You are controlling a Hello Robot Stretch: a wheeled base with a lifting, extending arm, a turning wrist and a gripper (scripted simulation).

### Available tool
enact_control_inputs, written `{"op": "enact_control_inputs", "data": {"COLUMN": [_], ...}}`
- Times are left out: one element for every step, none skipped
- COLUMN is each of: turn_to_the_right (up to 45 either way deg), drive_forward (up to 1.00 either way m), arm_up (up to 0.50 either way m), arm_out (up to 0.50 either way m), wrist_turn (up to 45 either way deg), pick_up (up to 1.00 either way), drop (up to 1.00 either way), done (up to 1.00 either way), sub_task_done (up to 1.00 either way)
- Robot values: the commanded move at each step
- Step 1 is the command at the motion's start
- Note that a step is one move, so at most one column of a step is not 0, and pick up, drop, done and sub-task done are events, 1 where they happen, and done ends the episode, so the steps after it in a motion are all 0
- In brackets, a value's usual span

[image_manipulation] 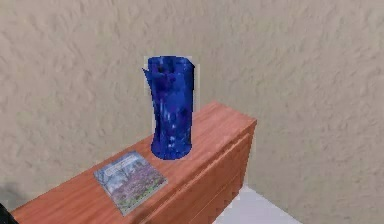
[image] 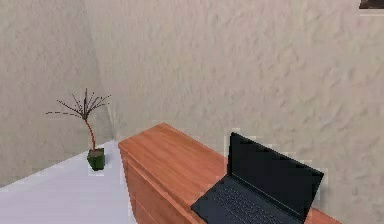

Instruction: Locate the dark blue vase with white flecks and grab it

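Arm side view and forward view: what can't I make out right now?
Arm side view: white flecks on the vase too small to confirm; booklet cover too small to read; dark shape cut off by the bottom-left corner.
Forward view: laptop front cut off by the bottom edge.

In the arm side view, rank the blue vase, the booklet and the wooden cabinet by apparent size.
Largest: wooden cabinet.
Then: blue vase.
Smallest: booklet, though it lies nearer the camera.
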Motion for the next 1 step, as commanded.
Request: {"op": "enact_control_inputs", "data": {"turn_to_the_right": [0.0], "drive_forward": [0.0], "arm_up": [0.38], "arm_out": [0.0], "wrist_turn": [0.0], "pick_up": [0.0], "drop": [0.0], "done": [0.0], "sub_task_done": [0.0]}}
